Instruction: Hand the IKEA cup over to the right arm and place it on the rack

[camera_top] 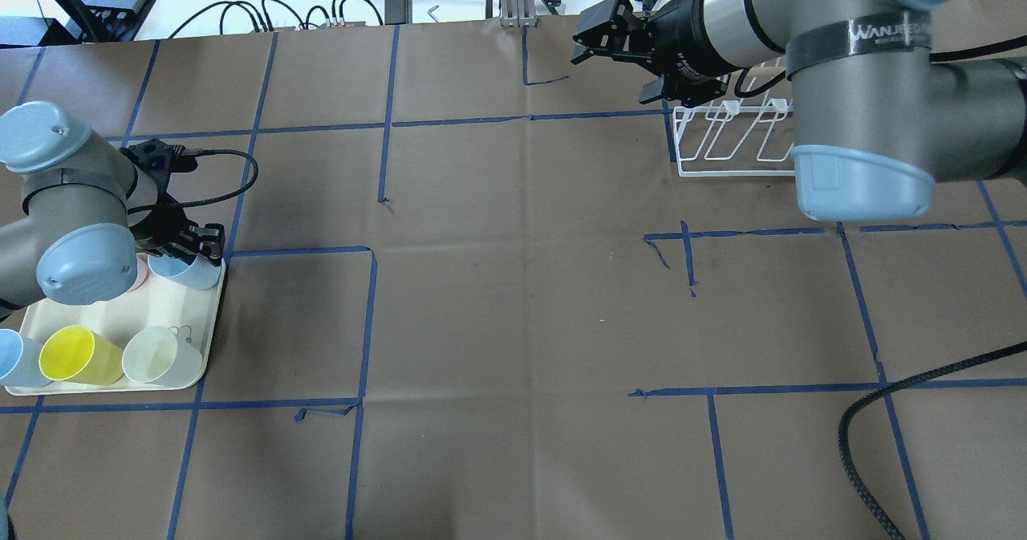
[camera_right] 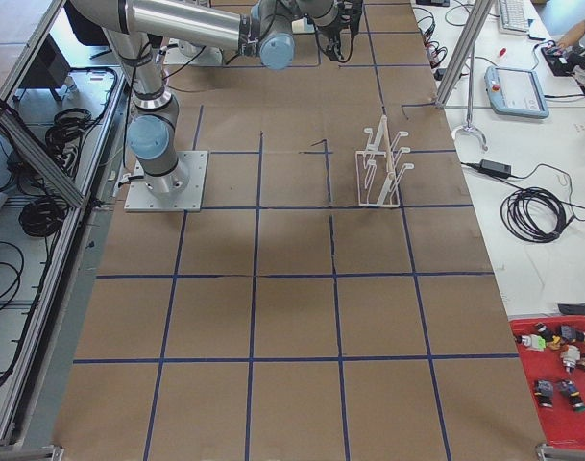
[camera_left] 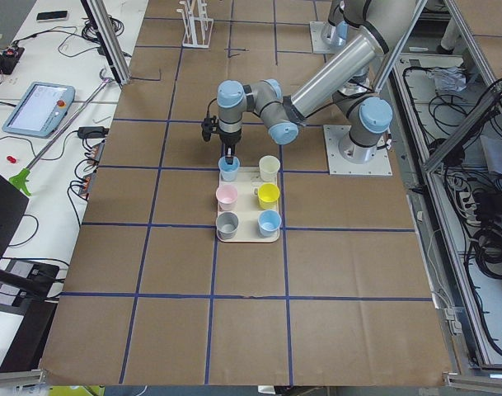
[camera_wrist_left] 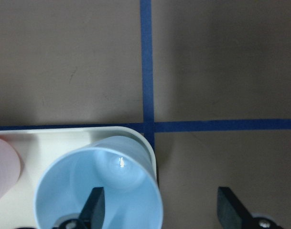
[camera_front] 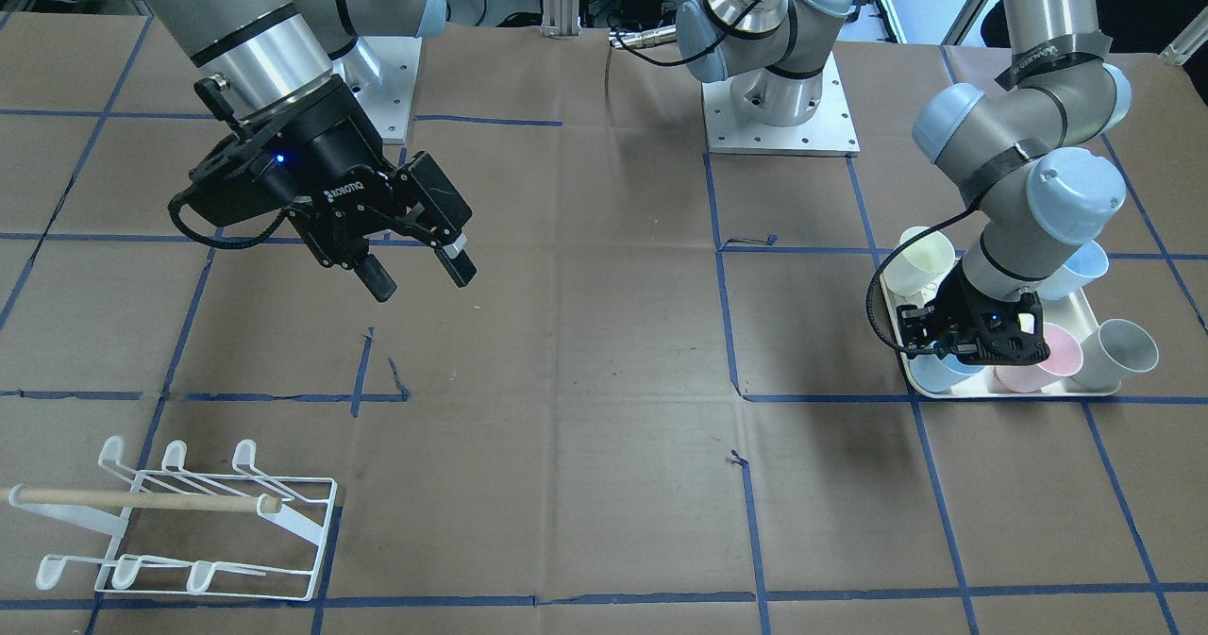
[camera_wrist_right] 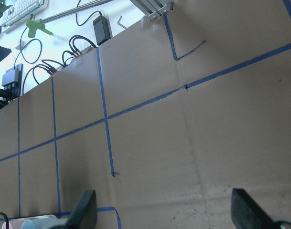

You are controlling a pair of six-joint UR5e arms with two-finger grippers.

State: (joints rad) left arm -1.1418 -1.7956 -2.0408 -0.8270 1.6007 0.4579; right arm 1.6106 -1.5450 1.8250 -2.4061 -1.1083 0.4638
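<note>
**Left gripper astride the blue cup, right gripper open above the table**

From across the table: finds the right gripper point(camera_front: 421, 281) raised over the brown paper, fingers spread wide; finds the left gripper point(camera_front: 958, 342) low over the cream tray point(camera_front: 1010, 392), at the light blue cup point(camera_front: 944, 375) just beside a pink cup point(camera_front: 1049, 354); puts the white wire rack point(camera_front: 297, 525) and its wooden dowel point(camera_front: 142, 498) at the table's other end, well apart from the tray.

From overhead: sets the light blue cup in the tray's far corner, towards the table's middle; a yellow cup point(camera_top: 76, 355) nearer the robot.

From the left end: six cups in two rows on the tray; left arm pointing straight down onto the corner cup.

From the right end: rack standing upright on the paper.

From the left wrist: one finger point(camera_wrist_left: 94, 206) inside the light blue cup, the other point(camera_wrist_left: 230, 208) outside past the tray's edge; spread, not pinching.

From the right wrist: both fingers wide apart over paper and blue tape lines.
</note>
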